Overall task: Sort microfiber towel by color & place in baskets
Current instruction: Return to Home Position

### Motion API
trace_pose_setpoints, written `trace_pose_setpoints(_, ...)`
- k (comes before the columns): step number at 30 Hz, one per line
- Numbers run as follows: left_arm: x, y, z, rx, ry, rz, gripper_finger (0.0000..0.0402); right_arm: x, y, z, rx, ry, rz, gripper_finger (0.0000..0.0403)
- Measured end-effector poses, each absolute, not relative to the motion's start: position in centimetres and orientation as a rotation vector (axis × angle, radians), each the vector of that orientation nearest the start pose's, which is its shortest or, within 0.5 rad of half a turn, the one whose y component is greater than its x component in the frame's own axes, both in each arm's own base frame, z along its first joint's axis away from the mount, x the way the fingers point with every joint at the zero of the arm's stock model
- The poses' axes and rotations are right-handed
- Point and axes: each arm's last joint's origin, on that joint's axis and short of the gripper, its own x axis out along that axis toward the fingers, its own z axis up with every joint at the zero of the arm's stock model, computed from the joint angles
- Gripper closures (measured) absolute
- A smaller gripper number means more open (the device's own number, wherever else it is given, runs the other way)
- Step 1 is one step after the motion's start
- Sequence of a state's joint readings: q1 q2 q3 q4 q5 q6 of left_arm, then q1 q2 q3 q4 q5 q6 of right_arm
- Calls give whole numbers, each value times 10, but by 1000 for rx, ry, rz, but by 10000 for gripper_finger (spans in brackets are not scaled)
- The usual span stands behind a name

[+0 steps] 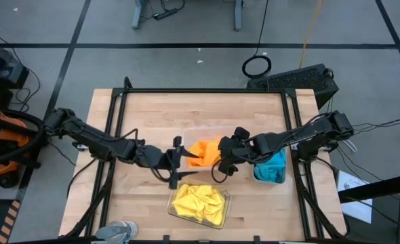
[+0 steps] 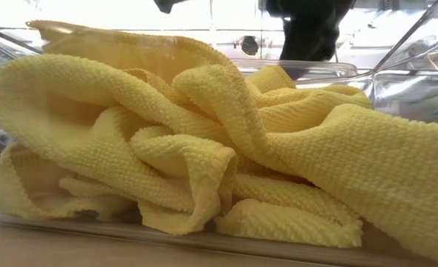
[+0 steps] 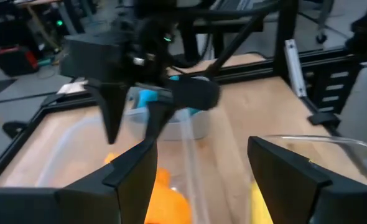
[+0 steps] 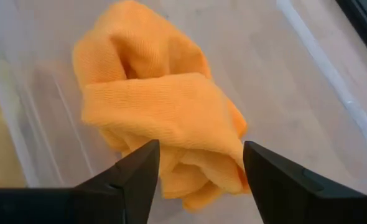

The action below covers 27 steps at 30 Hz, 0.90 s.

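Filling low view: yellow towels [image 2: 204, 170] | blue towels [image 1: 273, 169] partly under right arm [image 1: 302, 135]

**Matte black arms, angular fingers**

The left arm [image 1: 91, 139] and right arm [image 1: 308, 135] are matte black, with slim links between bulkier rounded joints. A thin cable arcs along the right one. The left gripper [image 3: 199, 171] has two flat black fingers [image 3: 130, 177] with bevelled edges and blunt tips. The right gripper [image 4: 199, 171] matches. Its body, seen from the left wrist, is a boxy black block.
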<state>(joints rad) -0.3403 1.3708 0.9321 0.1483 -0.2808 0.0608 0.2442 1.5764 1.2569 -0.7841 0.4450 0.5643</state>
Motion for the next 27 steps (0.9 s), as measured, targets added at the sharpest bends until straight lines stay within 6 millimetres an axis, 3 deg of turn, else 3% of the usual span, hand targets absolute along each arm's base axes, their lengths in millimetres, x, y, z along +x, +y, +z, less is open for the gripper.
trace_pose_setpoints(7,271,-112,299,178,242,-130,146,309,84,292,93,894,-395,196)
trace_pose_setpoints(10,254,-113,318,137,175,-93,146,306,105,309,-50,834,-326,209)
trace_pose_setpoints(14,227,-113,336,136,154,-89,160,288,140,309,-220,859,-191,237)
trace_pose_setpoints(18,203,-112,343,140,188,-120,211,261,166,309,-326,843,-221,279)
trace_pose_setpoints(21,196,-111,340,173,217,-94,268,243,179,310,-399,803,-280,323)
trace_pose_setpoints(25,195,-109,318,243,263,-77,354,224,182,318,-449,767,-300,390)
trace_pose_setpoints(27,196,-106,305,261,299,-63,387,217,179,321,-449,764,-289,394)
